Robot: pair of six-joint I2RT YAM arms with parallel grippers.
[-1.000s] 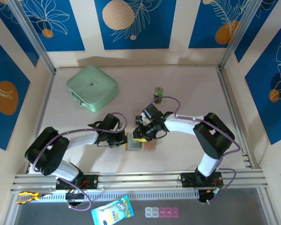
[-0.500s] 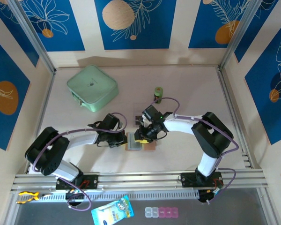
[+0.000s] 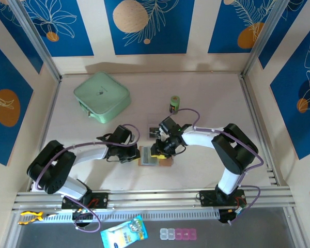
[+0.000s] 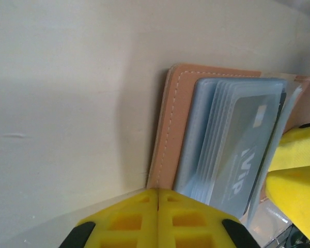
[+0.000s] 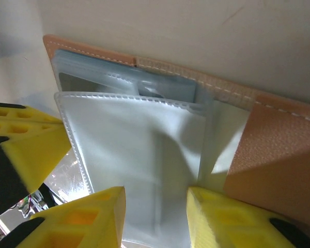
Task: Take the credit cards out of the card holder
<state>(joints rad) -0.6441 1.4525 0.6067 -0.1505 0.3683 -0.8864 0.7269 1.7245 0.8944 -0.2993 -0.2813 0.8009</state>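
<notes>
Card holder (image 3: 150,156): lies open on the tabletop (image 4: 67,77), between both arms' fingers.
Credit cards (image 4: 245,150): in the holder's sleeves, a "VIP" one uppermost.
Left fingers (image 4: 126,219): pressed together at the holder's edge.
Right fingers (image 5: 93,217): apart, a clear sleeve (image 5: 134,150) between them.

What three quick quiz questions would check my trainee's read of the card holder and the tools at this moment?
1. True or false: the card holder lies open on the table.
2. The left tool is: A wide open; B shut; C half open.
3. What word is printed on the card showing in the left wrist view?
Key: 1 true; 2 B; 3 VIP.
</notes>
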